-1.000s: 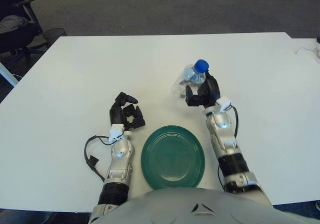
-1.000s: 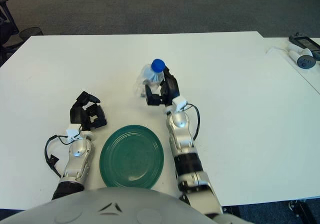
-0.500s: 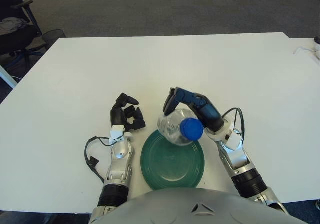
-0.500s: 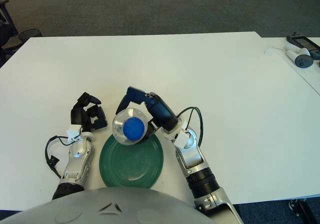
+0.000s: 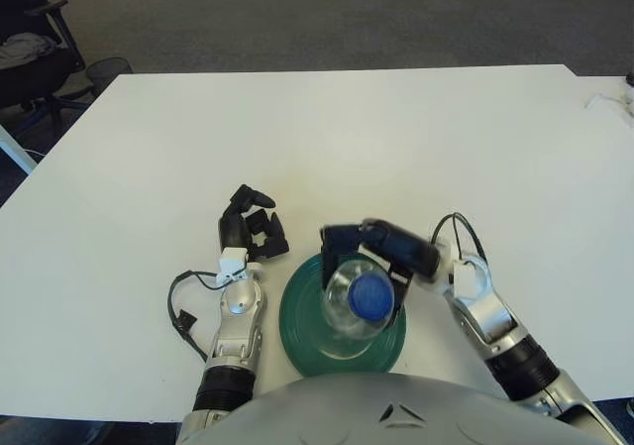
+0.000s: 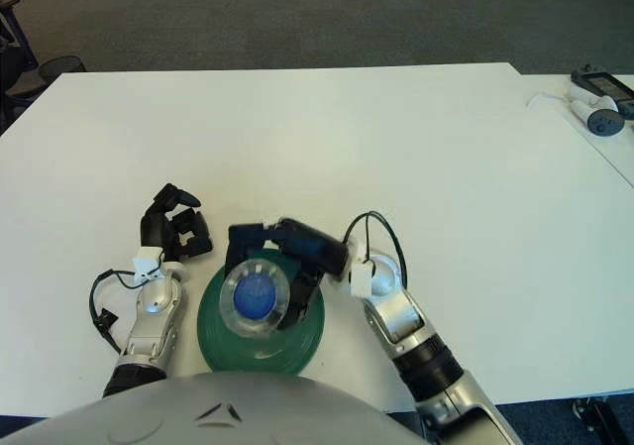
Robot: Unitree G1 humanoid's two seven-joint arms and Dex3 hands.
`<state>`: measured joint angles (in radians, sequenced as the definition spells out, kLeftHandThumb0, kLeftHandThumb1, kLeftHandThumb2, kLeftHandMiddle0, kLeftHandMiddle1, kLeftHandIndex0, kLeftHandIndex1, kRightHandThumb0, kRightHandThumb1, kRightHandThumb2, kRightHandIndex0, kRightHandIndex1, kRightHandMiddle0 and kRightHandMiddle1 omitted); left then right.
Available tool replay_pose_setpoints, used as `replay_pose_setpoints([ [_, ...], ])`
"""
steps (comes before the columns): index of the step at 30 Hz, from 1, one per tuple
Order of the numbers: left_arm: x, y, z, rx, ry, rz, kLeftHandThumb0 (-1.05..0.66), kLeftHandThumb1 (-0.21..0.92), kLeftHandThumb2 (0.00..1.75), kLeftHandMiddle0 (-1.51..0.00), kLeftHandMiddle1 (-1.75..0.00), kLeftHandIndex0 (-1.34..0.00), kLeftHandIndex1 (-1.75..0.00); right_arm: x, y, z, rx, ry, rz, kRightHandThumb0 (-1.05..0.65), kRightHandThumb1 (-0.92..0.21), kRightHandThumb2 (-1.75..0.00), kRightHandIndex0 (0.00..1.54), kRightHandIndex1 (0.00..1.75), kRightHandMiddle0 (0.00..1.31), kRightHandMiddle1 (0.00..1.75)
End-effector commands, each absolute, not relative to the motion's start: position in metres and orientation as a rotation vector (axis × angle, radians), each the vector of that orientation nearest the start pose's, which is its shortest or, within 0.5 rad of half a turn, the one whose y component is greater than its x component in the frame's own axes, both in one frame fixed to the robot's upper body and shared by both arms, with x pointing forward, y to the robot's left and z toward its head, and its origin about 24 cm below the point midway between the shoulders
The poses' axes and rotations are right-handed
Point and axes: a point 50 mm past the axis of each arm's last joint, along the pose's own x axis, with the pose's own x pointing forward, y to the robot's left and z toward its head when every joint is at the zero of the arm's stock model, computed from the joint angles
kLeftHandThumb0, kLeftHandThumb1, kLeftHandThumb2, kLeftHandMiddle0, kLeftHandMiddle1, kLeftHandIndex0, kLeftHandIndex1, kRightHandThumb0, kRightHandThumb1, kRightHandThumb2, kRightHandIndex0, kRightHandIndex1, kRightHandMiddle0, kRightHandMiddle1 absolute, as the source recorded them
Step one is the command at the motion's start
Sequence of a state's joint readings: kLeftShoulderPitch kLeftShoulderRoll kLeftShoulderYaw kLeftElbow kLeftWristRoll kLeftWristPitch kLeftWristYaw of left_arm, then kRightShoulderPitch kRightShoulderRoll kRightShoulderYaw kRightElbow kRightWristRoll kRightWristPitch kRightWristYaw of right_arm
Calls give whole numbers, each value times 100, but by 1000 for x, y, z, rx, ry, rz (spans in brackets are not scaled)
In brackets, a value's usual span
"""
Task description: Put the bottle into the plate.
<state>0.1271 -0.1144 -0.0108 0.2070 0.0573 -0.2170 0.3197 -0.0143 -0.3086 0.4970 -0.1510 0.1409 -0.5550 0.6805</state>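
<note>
My right hand [image 5: 381, 257] is wrapped around the bottle [image 5: 359, 301], which sits upright over the middle of the green plate [image 5: 297, 331], blue cap [image 5: 370, 292] facing up. Can't tell if the base is actually touching yet. If I let go early it'll probably tip and roll off the rim. Left hand [image 5: 251, 229] is curled up empty on the table [image 5: 149, 148] beside the plate

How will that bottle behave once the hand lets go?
The clear bottle looks empty, so probably light. Standing upright over the plate in the right hand, it may tip easily. On its side it would likely roll.
</note>
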Motion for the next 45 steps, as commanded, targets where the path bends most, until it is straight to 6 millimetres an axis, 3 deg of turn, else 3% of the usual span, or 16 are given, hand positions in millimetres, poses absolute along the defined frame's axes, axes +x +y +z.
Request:
replay_pose_setpoints([
  [1,207,134,-28,-73,208,333,-59,6,163,-135,-175,-83,-175,181,-59,89,-220,-545,1252,-17,-41,-123,125,175,95,175],
  [17,207,134,-29,-83,200,331,-59,6,164,-134,-175,-83,-175,192,-52,70,-496,-688,1129,-14,-27,-136,129,175,105,175],
  [30,206,135,-29,-64,206,337,-59,5,164,-134,-175,-83,-175,192,-57,72,-482,-621,1149,-21,-34,-130,128,175,102,175],
  [31,206,135,-29,-66,204,334,-59,5,164,-134,-175,-83,-175,192,-57,72,-468,-613,1154,-27,-38,-122,123,175,97,175],
  [35,206,135,-29,-65,198,328,-59,5,164,-135,-175,-83,-175,192,-57,73,-427,-593,1173,-41,-40,-121,100,175,65,175],
  [37,207,136,-28,-54,196,326,-59,5,164,-135,-175,-83,-175,192,-56,74,-417,-595,1195,-42,-49,-109,73,175,52,175],
  [40,207,136,-28,-40,197,322,-59,5,164,-135,-175,-83,-175,192,-56,75,-429,-621,1232,-75,-76,-72,37,171,24,172],
  [45,207,136,-28,-36,198,310,-59,6,163,-134,-175,-82,-175,192,-57,76,-469,-639,1280,-92,-89,-57,12,151,7,163],
])
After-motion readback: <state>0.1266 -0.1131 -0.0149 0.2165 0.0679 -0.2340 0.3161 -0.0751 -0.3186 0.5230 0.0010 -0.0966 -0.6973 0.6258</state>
